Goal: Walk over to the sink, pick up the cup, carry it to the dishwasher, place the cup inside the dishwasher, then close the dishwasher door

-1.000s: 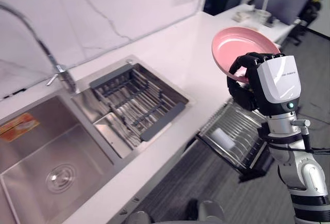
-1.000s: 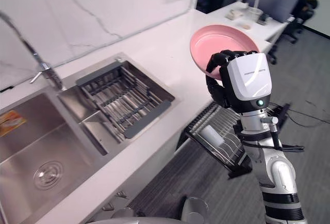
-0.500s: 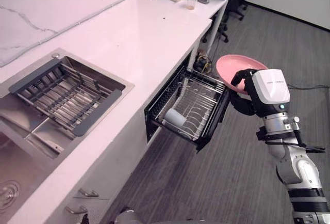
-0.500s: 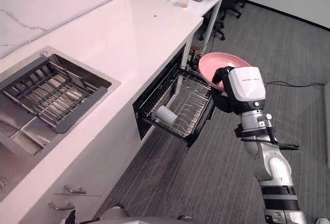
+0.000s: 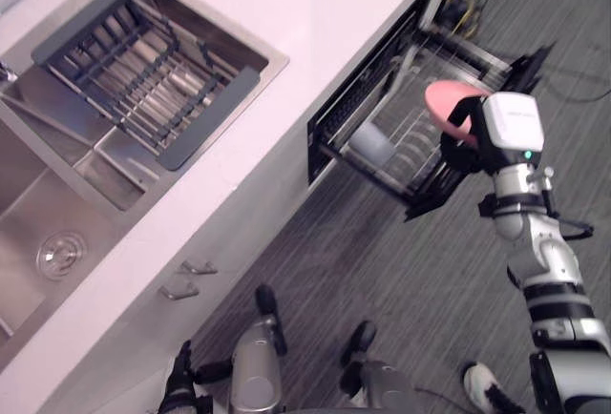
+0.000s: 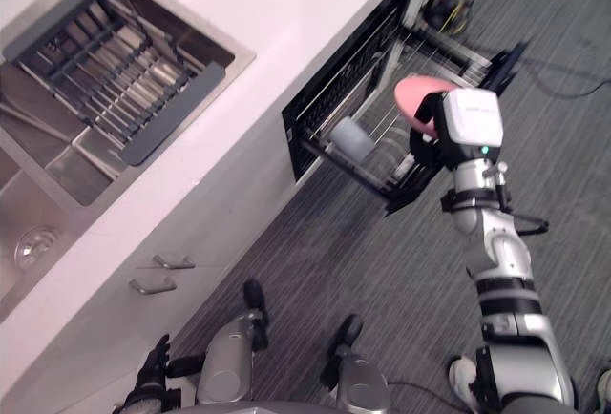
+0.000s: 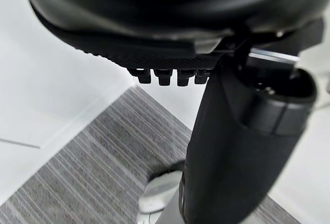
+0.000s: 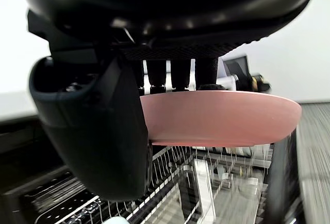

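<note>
My right hand (image 5: 466, 145) is shut on a pink plate (image 5: 447, 107), fingers over the top of its rim and thumb beneath. In the right wrist view the plate (image 8: 221, 118) sits level, just above the wire rack (image 8: 206, 182) of the open dishwasher. The rack (image 5: 431, 185) is pulled out from under the white counter. A pale cup (image 5: 372, 144) lies on its side in it. My left hand (image 7: 237, 146) hangs idle by my side, fingers relaxed, holding nothing.
The steel sink (image 5: 57, 214) lies at the left, with a grey drying rack (image 5: 143, 75) across its other basin. The white counter (image 5: 325, 23) runs between sink and dishwasher. Grey carpet lies below; a person's shoe (image 5: 482, 382) stands at lower right.
The camera has swung from the sink to the dishwasher and looks down more steeply. My right hand, still holding the plate, has come down close over the pulled-out rack.
</note>
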